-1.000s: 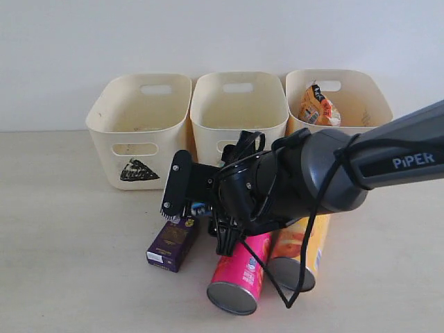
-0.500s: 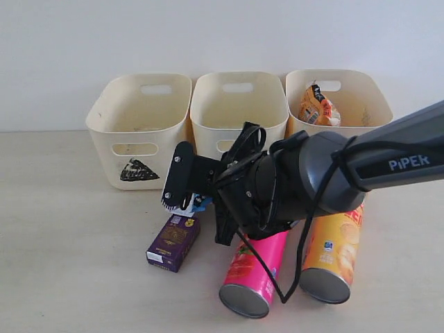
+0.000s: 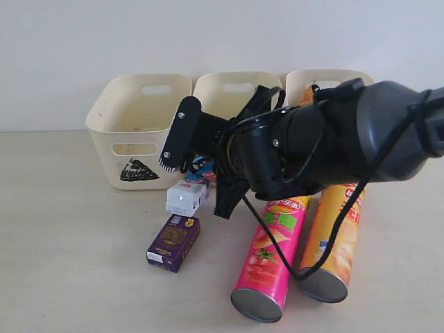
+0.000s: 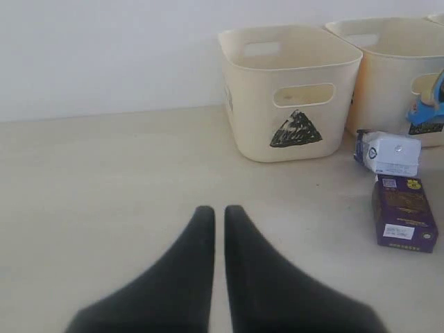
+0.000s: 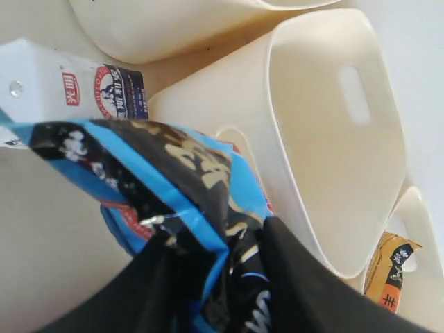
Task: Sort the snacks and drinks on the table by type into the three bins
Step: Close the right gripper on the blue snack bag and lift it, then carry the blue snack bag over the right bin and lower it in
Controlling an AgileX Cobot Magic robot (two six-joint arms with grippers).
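Note:
My right gripper (image 5: 215, 234) is shut on the blue-black crinkly bag (image 5: 173, 173), held above the table in front of the middle bin (image 3: 236, 90). In the exterior view the bag (image 3: 202, 166) shows just under the gripper's fingers. A small white box (image 3: 186, 198) and a dark purple box (image 3: 173, 241) lie below it. The pink chip tube (image 3: 270, 257) and the yellow-orange tube (image 3: 333, 243) lie side by side on the table. An orange bag (image 5: 392, 270) sits in the right bin (image 3: 370, 89). My left gripper (image 4: 213, 211) is shut, empty, over bare table.
The left bin (image 3: 142, 128) stands at the back left with a black mark on its front. The right arm's bulky body (image 3: 326, 142) hides much of the middle and right bins. The pale table (image 3: 69, 243) stretches to the left.
The right gripper closed on the blue-black bag and rose with it toward the bins. The white box came into view, and both tubes shifted to the right.

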